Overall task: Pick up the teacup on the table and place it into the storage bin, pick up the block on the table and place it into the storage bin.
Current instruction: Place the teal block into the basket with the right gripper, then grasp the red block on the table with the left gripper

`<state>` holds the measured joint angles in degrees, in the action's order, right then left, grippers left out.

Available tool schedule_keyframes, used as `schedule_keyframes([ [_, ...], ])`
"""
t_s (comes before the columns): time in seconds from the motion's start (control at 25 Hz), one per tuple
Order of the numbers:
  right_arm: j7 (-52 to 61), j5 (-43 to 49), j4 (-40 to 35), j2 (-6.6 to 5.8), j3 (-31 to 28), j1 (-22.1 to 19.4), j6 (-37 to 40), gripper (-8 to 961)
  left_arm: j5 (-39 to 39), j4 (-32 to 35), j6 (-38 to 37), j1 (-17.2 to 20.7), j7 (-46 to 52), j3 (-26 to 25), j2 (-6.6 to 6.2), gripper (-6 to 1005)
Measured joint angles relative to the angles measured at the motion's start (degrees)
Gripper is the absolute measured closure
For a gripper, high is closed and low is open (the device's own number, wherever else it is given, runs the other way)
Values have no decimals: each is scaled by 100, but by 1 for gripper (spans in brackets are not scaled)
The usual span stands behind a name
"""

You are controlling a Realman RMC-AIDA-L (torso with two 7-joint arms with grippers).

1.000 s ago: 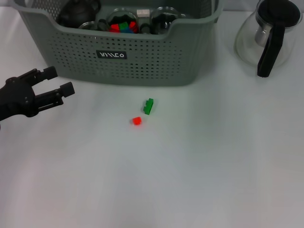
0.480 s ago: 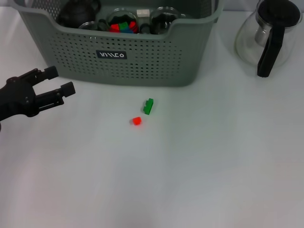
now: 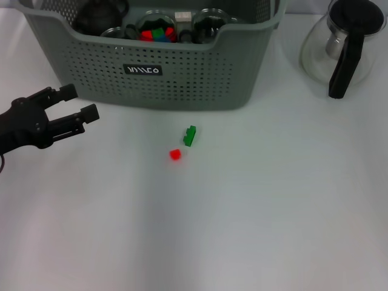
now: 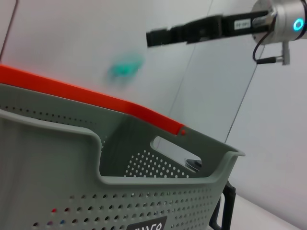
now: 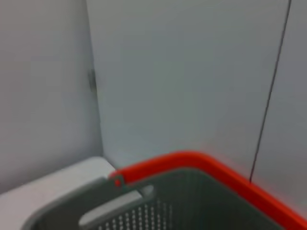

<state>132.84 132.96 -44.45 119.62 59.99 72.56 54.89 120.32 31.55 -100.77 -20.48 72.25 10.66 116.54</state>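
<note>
On the white desk, a green block and a small red block lie near the grey-green storage bin, waiting to go in. Off to the side, the left hand hovers with its fingers spread apart, holding nothing, ready to grab one. Dark cups already sit inside the bin.

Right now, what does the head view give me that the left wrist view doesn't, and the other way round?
Only the head view shows the left gripper, open and hovering over the table left of the storage bin, plus the green block and red block lying apart in front of the bin, and the teaware and blocks inside it. Unlike the head view, the left wrist view shows the bin's orange rear rim and an arm high above. Both show the storage bin, its label and the glass carafe.
</note>
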Motion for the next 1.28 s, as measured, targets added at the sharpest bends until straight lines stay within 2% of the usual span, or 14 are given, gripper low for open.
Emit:
schedule_keyframes([
  [0.08,62,238,112,41,34,85,-108,580,0,0,11,-1,0,5,0,139],
  [0.4,663,780,168,9,214,146,-22,897,1,-57,14,-55,-15,20,0,139],
  [0.52,602,538,-143,39,188,-7,7,831,19,-59,14,-68,-9,23,0,139],
  [0.6,393,47,-640,59,209,-299,64,787,34,-61,15,-67,-4,23,0,139],
  [0.8,-839,-2518,-1706,51,368,-1529,454,672,23,-61,14,-20,-2,9,5,139],
  [0.92,-1680,-3974,-1750,19,266,-2208,1162,602,22,-62,18,-9,-2,-3,2,139],
  [1.04,-2308,-4880,-1728,36,121,-2892,2000,532,14,-62,74,-16,0,-3,-18,139],
  [1.16,-2659,-5372,-1725,37,84,-3494,2707,410,18,-61,142,-23,0,-3,-23,139],
  [1.28,-2953,-5477,-1676,47,97,-3928,3250,287,35,-61,203,-39,0,-3,-24,139],
])
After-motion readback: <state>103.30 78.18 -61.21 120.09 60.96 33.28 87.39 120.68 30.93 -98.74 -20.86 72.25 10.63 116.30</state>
